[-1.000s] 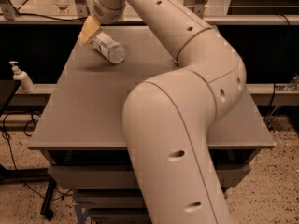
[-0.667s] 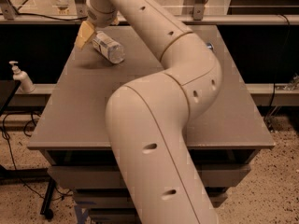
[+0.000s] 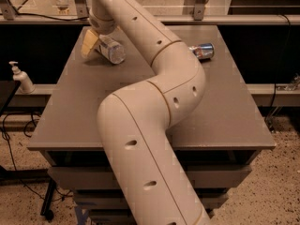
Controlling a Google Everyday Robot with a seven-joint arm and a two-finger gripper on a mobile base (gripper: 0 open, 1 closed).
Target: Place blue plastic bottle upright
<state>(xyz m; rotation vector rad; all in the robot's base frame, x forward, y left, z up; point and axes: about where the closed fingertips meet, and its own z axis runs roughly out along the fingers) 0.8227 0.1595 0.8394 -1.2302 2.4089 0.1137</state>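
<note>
The blue plastic bottle (image 3: 111, 51) lies on its side on the grey table (image 3: 140, 93) near the far left corner, with its clear base turned toward the camera. My gripper (image 3: 95, 43) is down at the bottle, its tan tip against the bottle's left side. The bottle's cap end is hidden behind the gripper and the wrist. My cream arm (image 3: 159, 78) sweeps from the front of the table up to that corner.
A blue-silver drink can (image 3: 202, 51) lies on its side near the table's far right. A small white pump bottle (image 3: 20, 78) stands on a lower ledge to the left. A railing and shelf run behind the table.
The gripper has come lower beside the bottle and the arm has swung to the left. The bottle has stayed where it lay.
</note>
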